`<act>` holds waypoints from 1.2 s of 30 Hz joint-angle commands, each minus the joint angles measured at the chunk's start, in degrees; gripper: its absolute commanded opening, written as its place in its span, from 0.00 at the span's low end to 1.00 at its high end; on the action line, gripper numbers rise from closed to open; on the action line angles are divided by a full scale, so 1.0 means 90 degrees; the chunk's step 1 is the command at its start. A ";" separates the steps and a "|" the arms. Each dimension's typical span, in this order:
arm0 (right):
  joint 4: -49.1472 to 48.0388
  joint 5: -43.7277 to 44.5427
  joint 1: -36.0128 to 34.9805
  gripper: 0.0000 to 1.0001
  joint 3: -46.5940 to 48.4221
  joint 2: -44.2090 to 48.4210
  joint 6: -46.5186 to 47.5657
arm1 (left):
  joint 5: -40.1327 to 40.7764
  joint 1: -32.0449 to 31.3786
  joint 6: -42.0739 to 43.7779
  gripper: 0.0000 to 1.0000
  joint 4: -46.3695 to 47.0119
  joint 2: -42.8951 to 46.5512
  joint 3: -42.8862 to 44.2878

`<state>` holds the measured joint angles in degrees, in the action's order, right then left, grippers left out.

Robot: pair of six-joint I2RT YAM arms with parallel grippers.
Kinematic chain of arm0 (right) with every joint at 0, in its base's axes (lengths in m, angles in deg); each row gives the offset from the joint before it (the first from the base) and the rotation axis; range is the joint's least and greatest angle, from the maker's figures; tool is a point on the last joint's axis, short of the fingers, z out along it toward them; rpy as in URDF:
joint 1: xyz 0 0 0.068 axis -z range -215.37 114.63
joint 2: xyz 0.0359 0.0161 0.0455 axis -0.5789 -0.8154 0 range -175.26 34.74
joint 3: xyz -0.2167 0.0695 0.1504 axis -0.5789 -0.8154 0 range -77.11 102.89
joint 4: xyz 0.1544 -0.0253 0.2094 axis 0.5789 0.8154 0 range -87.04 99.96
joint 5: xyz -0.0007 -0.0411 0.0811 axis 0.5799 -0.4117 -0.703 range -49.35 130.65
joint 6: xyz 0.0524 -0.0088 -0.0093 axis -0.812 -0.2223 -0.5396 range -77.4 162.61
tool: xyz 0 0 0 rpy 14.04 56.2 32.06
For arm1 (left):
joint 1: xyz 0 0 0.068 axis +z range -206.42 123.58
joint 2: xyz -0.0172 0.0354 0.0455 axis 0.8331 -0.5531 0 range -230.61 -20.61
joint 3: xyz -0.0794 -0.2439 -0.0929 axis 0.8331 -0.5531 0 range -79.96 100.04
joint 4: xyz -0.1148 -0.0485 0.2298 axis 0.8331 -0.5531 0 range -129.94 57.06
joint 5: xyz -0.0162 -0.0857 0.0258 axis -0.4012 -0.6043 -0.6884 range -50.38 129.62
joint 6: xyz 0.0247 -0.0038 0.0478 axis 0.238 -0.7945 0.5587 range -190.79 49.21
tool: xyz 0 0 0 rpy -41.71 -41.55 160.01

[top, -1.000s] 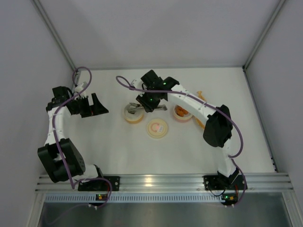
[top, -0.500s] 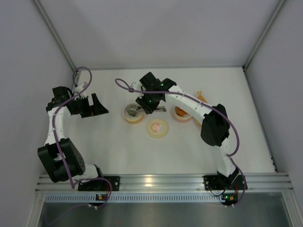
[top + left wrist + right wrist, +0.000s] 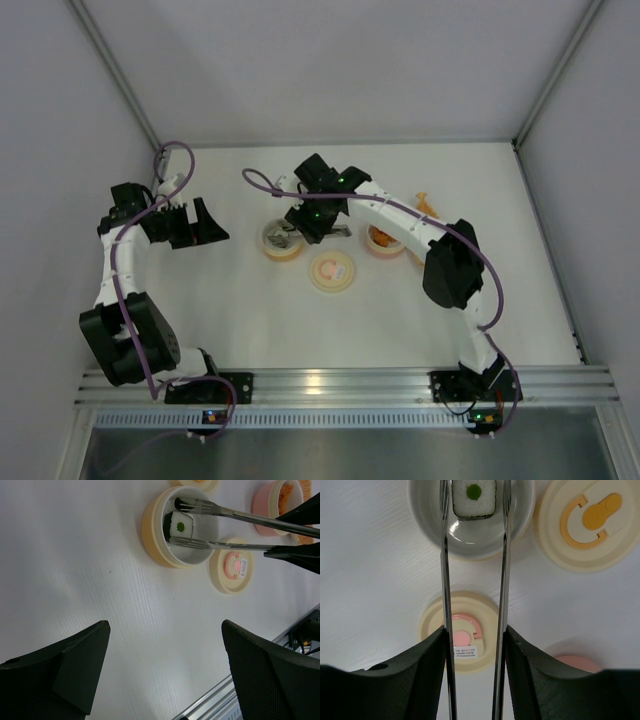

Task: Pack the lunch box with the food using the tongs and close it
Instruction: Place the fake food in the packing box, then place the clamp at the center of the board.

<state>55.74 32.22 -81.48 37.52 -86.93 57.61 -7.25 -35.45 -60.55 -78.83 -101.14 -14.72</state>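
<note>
— On the right?
— Tongs [image 3: 444, 580] pinched from both sides by the right fingers [image 3: 420, 670]; tips parted, down inside an orange-rimmed bowl [image 3: 520, 525], flanking a rice roll [image 3: 474, 500] with a green dot.
— And on the left?
— Nothing held: left fingers [image 3: 75, 655] spread wide above bare desk [image 3: 75, 555], well apart from the bowl.
— Where's the lunch box?
— Near the bowl: pink-rimmed lunch box [image 3: 261, 510], lid off, orange-brown food [image 3: 289, 491] inside; lid [image 3: 231, 566] with its pink mark flat on the desk.
</note>
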 commanded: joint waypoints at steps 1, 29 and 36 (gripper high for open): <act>-0.0190 0.0008 -0.0180 0.47 0.0076 0.0452 0.0051 | -0.0153 0.0043 0.0132 0.98 0.0109 0.0051 0.0018; -0.0278 -0.0265 0.4925 0.47 -0.2569 0.4192 -0.0018 | 0.0237 0.0043 0.0562 0.98 -0.0331 0.0257 0.0369; -0.0297 -0.0070 0.6714 0.47 -0.2825 0.3549 0.0647 | 0.0315 0.0043 0.0601 0.98 -0.0360 0.0003 0.0623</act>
<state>54.93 31.61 -24.61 11.38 -52.74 60.08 -4.08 -35.45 -56.96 -81.89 -100.44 -11.97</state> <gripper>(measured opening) 0.471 0.983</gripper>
